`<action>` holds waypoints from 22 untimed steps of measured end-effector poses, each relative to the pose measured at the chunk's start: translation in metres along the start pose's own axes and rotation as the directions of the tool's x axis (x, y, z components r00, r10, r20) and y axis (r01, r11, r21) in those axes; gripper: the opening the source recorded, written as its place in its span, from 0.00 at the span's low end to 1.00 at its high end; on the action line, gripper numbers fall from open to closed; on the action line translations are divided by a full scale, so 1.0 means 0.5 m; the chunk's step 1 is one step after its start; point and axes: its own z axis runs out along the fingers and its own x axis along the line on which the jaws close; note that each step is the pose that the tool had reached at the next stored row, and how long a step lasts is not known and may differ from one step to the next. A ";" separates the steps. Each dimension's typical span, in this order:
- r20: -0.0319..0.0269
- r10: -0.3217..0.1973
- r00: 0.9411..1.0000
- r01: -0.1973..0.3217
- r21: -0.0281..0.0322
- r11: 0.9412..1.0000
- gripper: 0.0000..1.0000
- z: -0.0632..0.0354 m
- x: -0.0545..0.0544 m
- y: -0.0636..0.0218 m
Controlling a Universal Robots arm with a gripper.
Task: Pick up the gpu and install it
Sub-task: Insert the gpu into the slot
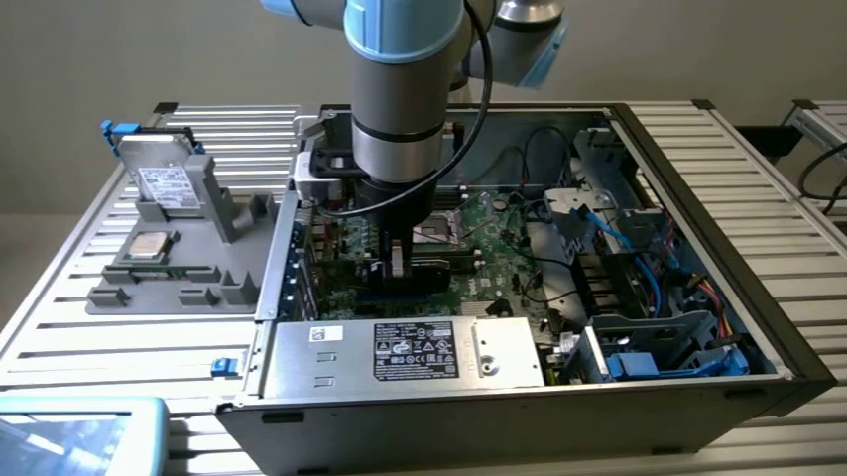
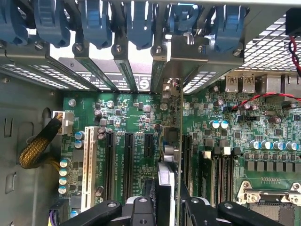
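Slatted metal counter (image 1: 106, 327) carries the open computer case (image 1: 741, 297); your pincer (image 2: 169, 200) clamps the thin, stiff, fragile green gpu card (image 2: 178, 132) by its top edge.

Soft, even room light fills the exterior view, so the pale wall and the slatted metal table (image 1: 741, 169) look flat and washed, while the inside of the open computer case (image 1: 688, 387) sits in mild shadow under the arm (image 1: 404, 109). The wrist view is brighter and harder: light glares white off the metal slot covers (image 2: 136, 66) between the blue clips (image 2: 96, 23) (detail there is burnt out), and the perforated grille (image 2: 268, 44) gleams. The green motherboard (image 2: 136, 113) is evenly lit and fairly crisp, whereas the black gripper (image 2: 164, 207) is close to the lens, dark and soft.
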 end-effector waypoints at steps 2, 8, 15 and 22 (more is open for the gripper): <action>0.001 0.000 1.000 0.000 -0.002 1.000 0.29 0.000 0.000 0.000; 0.000 0.000 1.000 0.000 -0.001 1.000 0.29 0.000 0.000 0.000; 0.000 0.000 1.000 0.000 -0.001 1.000 0.29 0.001 0.000 0.000; 0.001 0.000 1.000 0.000 -0.001 1.000 0.29 0.001 0.000 0.000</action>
